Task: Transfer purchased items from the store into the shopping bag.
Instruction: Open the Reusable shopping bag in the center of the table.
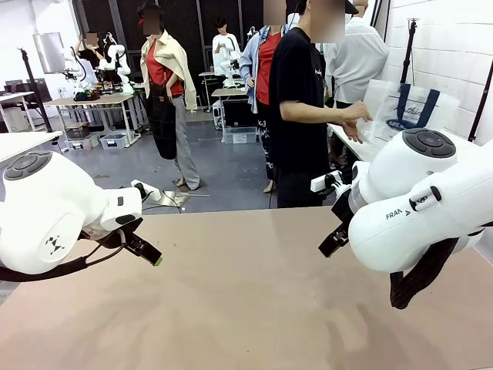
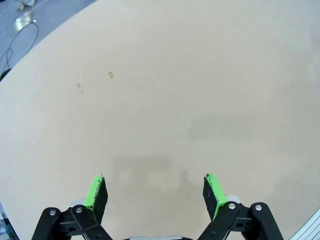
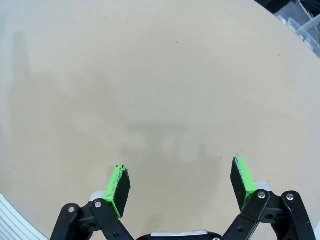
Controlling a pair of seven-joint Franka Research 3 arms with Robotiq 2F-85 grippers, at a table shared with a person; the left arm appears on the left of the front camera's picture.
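A person in a black shirt stands beyond the far edge of the table and has a hand on the shopping bag (image 1: pixel 406 108), a translucent whitish tote with navy straps, at the far right. The purchased items are out of view. My left gripper (image 2: pixel 156 194) hangs open over bare tan tabletop (image 2: pixel 165 100), its green pads wide apart with nothing between them. My right gripper (image 3: pixel 181 183) is open too, above bare tabletop (image 3: pixel 150 75). In the front view the left arm (image 1: pixel 54 216) sits at the left and the right arm (image 1: pixel 424 200) at the right.
Behind the table lies a grey floor with other people, work tables and bins. Cables lie on the floor past the table edge (image 2: pixel 20 30). A white rail (image 3: pixel 15 220) shows at the lower left corner of the right wrist view.
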